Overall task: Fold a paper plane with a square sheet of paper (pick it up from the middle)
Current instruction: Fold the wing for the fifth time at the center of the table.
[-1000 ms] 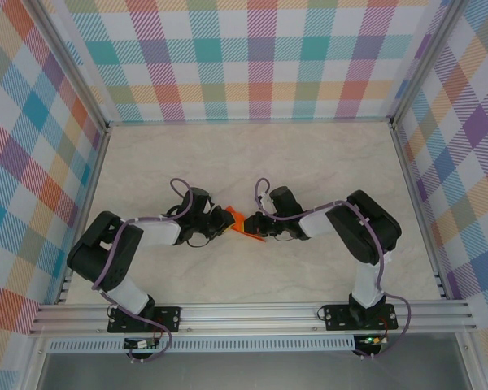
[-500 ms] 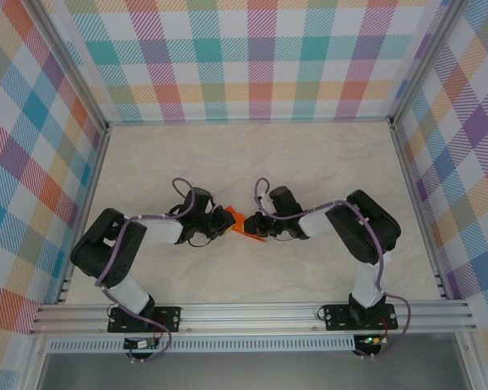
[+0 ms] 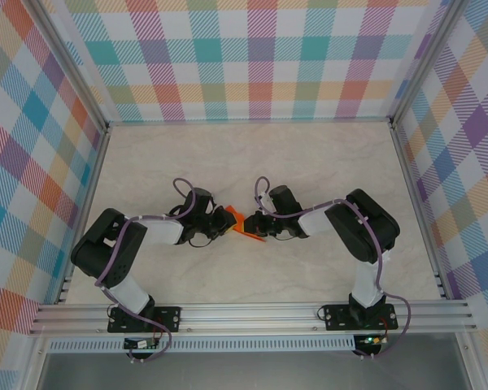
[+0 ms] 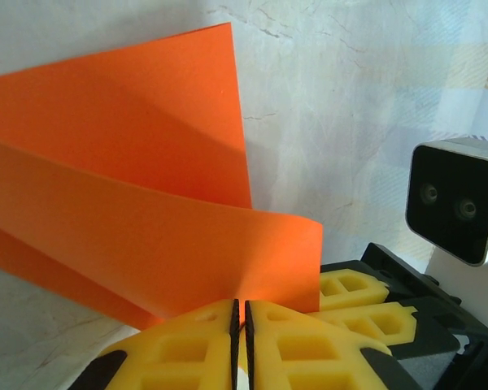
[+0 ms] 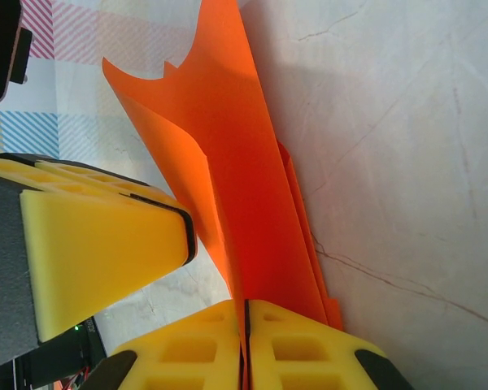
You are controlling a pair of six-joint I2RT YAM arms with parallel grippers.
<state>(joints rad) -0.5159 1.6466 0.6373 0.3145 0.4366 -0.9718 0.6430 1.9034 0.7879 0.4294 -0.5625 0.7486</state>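
Note:
The square sheet of paper stands folded as a narrow bright orange paper plane [image 3: 246, 224], held just above the table's middle by my right gripper. My left gripper [image 3: 228, 218] is nearly shut and empty against one long orange flap [image 4: 146, 211], with its yellow fingertips [image 4: 195, 337] close together at the fold. From the other side, my right gripper [image 3: 257, 223] is shut on the layered edge of the paper plane [image 5: 244, 187], and its yellow pads [image 5: 309, 341] meet on the sheet. The two grippers nearly touch: the left finger [image 5: 98, 244] shows in the right wrist view.
The marble-patterned table [image 3: 252, 162] is fenced by checked walls and aluminium rails [image 3: 252, 313] at the near edge. Both arm bases sit on that front rail. The right wrist's camera housing [image 4: 455, 199] hangs close beside the paper.
The left arm's elbow has shifted slightly to the right. Both grippers and the paper stay where they were.

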